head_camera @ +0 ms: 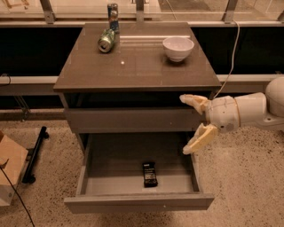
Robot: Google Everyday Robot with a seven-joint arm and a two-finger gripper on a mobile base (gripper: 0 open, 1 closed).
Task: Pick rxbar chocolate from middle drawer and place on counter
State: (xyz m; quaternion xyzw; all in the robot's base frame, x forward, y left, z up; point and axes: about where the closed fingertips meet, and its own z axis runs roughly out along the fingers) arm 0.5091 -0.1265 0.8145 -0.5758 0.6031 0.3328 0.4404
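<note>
Gripper (183,125) hangs just right of the closed grey front panel (133,119), level with it. Its two pale fingers (200,138) are spread wide with nothing between them. One points left at the height of the dark gap under the bench (133,71); the other slants down toward the right wall of the middle drawer (133,202). That drawer is pulled well out. The rxbar chocolate (150,174) lies flat on its grey bottom, a little right of centre and nearer the front than the back, clear of every wall. The gripper is well apart from the bar, above it and to its right. On the bench a white bowl (178,48) stands upright near the back right. A green can (106,41) lies on its side near the back left, and another can (113,11) stands upright just behind it. A cardboard box (9,170) sits on the speckled floor (248,177) at far left.
</note>
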